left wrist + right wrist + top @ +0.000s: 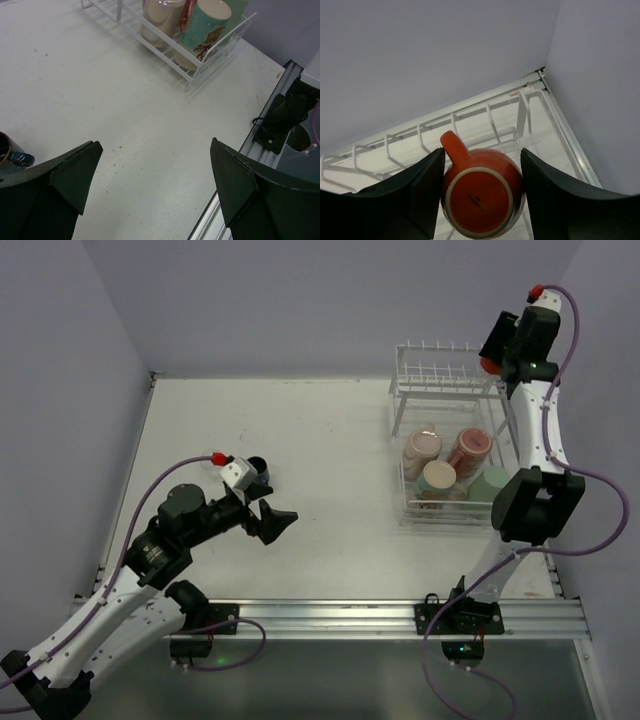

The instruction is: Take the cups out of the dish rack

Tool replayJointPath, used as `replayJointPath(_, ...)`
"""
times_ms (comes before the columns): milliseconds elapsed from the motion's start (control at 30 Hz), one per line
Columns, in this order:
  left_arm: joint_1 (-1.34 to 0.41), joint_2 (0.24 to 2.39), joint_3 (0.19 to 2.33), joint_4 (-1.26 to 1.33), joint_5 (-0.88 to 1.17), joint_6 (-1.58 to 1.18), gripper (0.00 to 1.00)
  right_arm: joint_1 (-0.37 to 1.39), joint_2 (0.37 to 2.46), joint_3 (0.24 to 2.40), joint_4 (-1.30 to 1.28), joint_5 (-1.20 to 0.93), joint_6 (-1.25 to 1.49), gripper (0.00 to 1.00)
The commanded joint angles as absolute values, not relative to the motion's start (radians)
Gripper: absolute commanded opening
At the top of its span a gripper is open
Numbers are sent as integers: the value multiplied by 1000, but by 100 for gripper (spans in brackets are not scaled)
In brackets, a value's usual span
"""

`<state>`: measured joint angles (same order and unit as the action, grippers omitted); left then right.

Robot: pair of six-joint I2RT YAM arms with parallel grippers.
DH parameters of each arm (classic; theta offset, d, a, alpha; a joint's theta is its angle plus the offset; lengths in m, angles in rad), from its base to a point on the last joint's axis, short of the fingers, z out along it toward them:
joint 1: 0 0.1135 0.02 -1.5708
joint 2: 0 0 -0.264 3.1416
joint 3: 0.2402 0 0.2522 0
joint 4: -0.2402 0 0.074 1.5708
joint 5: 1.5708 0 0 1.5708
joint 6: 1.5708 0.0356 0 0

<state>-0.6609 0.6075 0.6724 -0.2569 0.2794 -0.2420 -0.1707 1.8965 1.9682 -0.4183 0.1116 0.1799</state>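
Right pincer (482, 167) pinching small orange-red cup (480, 200) above white dish rack (440, 375), left pincer (155, 145) spread wide over desk (300, 460), dark blue cup (10, 155) just beside it

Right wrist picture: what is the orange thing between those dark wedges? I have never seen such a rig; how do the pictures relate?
Two robot arms stand at a table's near edge. The top picture looks down on both; each wrist picture comes from a camera on one arm, and the dark wedges are its fingers. The right gripper, above the white dish rack, holds an orange-red mug, base toward the camera. Four larger mugs sit in its lower tier. The left gripper hangs open and empty, a dark blue cup beside it on the table.
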Motion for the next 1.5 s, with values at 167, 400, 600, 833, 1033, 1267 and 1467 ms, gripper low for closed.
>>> replayJointPath(167, -647, 637, 693, -226, 317, -247, 100, -170, 1623, 1657, -123, -47, 424, 14)
replayJointPath(400, -647, 667, 706, -157, 370, -320, 100, -172, 1396, 1329, 179, -257, 687, 15)
replayJointPath(600, -649, 716, 710, -5, 422, -463, 99, -172, 1237, 1152, 351, -368, 834, 16)
replayJointPath(833, -666, 863, 721, 378, 489, -696, 92, -120, 1071, 869, 535, -469, 1008, 15)
replayJointPath(1033, -829, 1101, 851, 503, 451, -744, 74, 84, 893, 566, 703, -397, 1149, 15)
replayJointPath(1267, -910, 1281, 969, 515, 322, -729, 73, 204, 833, 408, 847, -406, 1275, 15)
replayJointPath(1467, -957, 1350, 1038, 480, 256, -689, 72, 232, 795, 354, 850, -394, 1282, 15)
